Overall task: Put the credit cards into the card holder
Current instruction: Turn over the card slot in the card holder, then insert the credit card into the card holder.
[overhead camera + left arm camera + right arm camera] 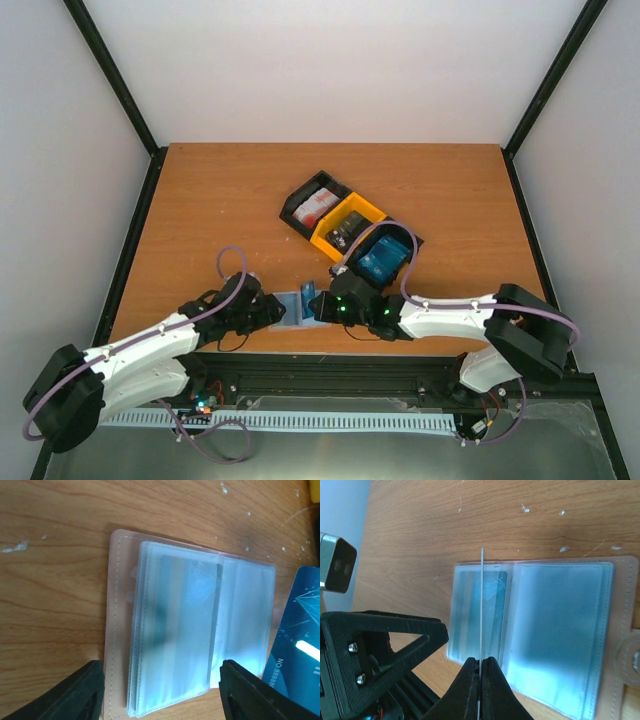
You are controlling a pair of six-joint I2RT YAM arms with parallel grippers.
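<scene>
- The card holder lies open and flat close to the near edge of the desk, a little left of its middle. Its clear sleeves face up, and its snap is on the cover's outer flap.
- The right jaws are clamped together on a blue card. They hold it upright above the holder, about over the fold between the two sleeve stacks. From the right wrist the card shows only as a thin line.
- The left jaws stand apart, one finger on either side of the holder's end on that arm's side, and pinch nothing.
- One sleeve already holds a dark card, so an empty sleeve looks like the better target.
- The step in hand appears to be feeding the blue card into a sleeve. Which edge of the sleeves is the open mouth cannot be told.
- To do it well, tip the card from upright toward flat. Lead with one corner into the mouth, then square the card up and slide it in slowly.
- The film looks thin and limp, so a steep or fast push would likely buckle it or shove the whole holder along the desk.
- The left jaws would help most by pressing the cover down or pinning it while the card goes in.
- Let go only once most of the card is inside.
- More cards lie in the bins farther back, right of the desk's middle.
</scene>
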